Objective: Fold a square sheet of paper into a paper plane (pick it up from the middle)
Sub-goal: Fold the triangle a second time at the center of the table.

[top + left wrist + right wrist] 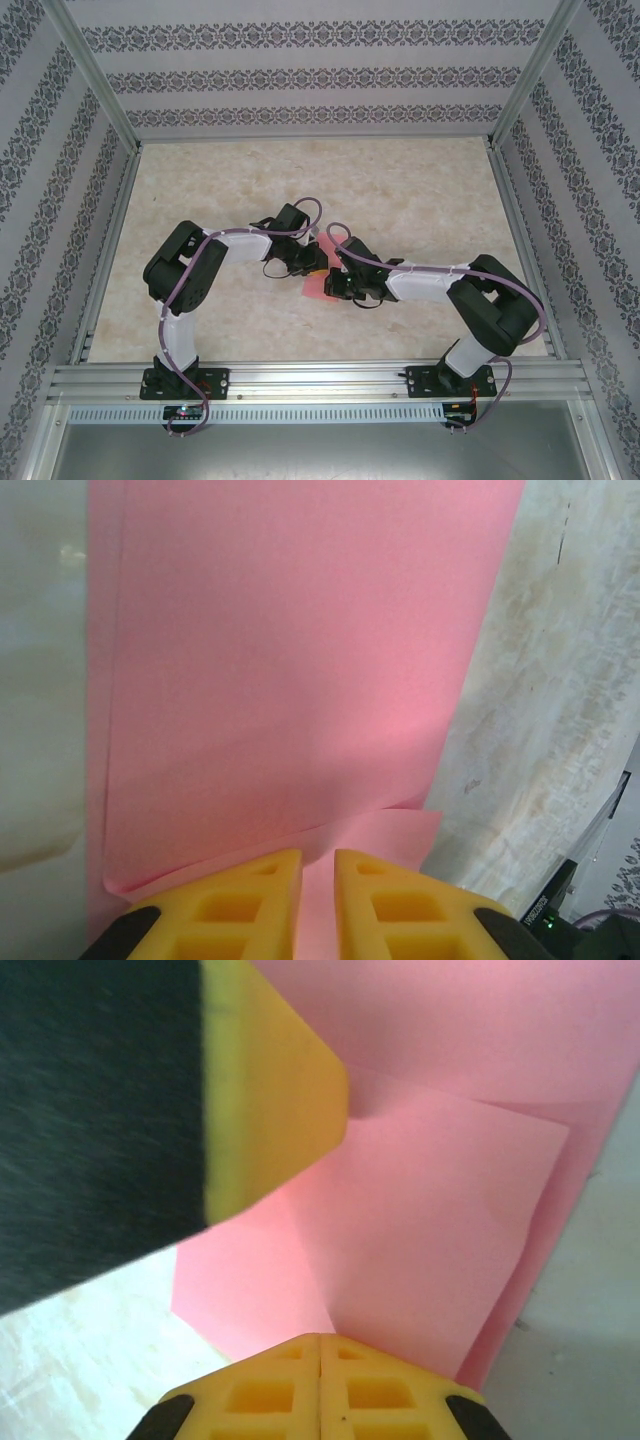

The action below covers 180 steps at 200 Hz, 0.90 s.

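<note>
**Colleague:** What does the overhead camera give you?

**Operator:** Two black-and-white arms (190, 265) bend inward over a beige marbled table (400, 190). The left gripper (318, 265) and right gripper (334, 285) sit just beside each other near the table's middle; under them lies a thin pink-red square sheet of paper (316, 293), mostly hidden.

**Colleague:** And the left wrist?

**Operator:** The left gripper's (318, 878) yellow fingers (240, 905) stand nearly together, and the slit between them shows pink; I cannot tell whether they pinch the sheet (300, 680) or only hover above it. One layer lies folded over another, and its loose corner (400, 825) reaches the fingertips.

**Colleague:** The right wrist?

**Operator:** The right gripper (320, 1355) is clenched, its tips meeting over the sheet's (430, 1220) near edge where a crease runs in; whether it pinches or presses, I cannot say. The left arm's yellow finger (275, 1110) fills the upper left, close over the paper.

**Colleague:** What worries you?

**Operator:** I judge the folding is at an early stage, with no plane shape yet. If one arm pulls while the other pins, the thin paper could tear or crumple; if the folded layer slips before I crease it, the fold lands crooked and the plane comes out lopsided. The grippers are also so close that a careless move could knock them together.
</note>
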Each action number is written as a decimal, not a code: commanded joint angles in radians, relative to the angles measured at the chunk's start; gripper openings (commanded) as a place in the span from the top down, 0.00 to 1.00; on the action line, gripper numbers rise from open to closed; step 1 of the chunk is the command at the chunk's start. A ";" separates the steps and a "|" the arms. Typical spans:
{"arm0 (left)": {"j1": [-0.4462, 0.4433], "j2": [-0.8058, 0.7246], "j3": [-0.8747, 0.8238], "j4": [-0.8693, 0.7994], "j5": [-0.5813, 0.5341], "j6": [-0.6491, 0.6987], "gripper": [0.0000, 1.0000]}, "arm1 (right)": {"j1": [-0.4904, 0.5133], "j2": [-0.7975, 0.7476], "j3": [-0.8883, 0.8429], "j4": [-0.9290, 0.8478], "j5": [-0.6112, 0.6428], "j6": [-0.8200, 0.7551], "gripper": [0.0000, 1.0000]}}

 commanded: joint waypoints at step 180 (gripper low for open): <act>-0.010 0.071 -0.026 -0.052 -0.074 0.024 0.85 | -0.026 -0.011 -0.194 0.198 -0.110 0.172 0.88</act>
